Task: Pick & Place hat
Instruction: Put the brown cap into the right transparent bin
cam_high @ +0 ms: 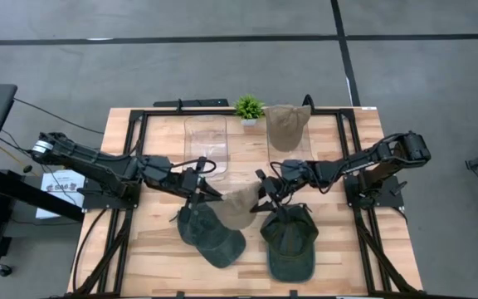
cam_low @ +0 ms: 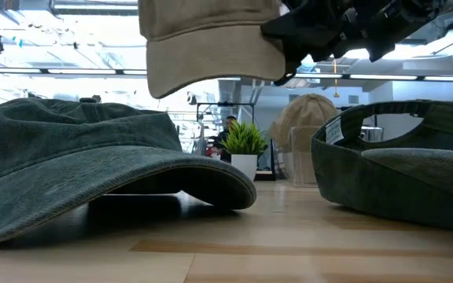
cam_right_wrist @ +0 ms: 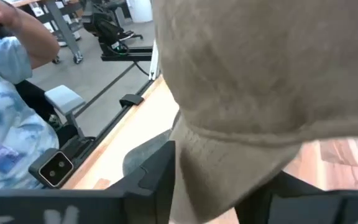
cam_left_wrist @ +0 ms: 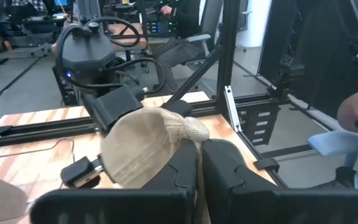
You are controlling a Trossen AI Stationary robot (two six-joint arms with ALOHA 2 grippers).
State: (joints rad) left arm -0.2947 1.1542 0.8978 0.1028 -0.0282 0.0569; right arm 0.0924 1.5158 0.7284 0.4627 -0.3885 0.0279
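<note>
We see the tan hat [cam_high: 241,203] held up off the table [cam_high: 164,257] between the two arms at its middle, hanging above the two dark green hats [cam_high: 210,237] that lie on the wood, one crown up and the other [cam_high: 289,241] turned upside down. The left gripper [cam_high: 212,193] has its fingers pinched tight on the tan hat's fabric, while the right gripper [cam_high: 263,193] sits at the hat's other side with its fingers parted around the brim, and we cannot tell whether it grips. Another tan hat [cam_high: 287,124] sits at the far edge beside a small potted plant [cam_high: 249,108]
</note>
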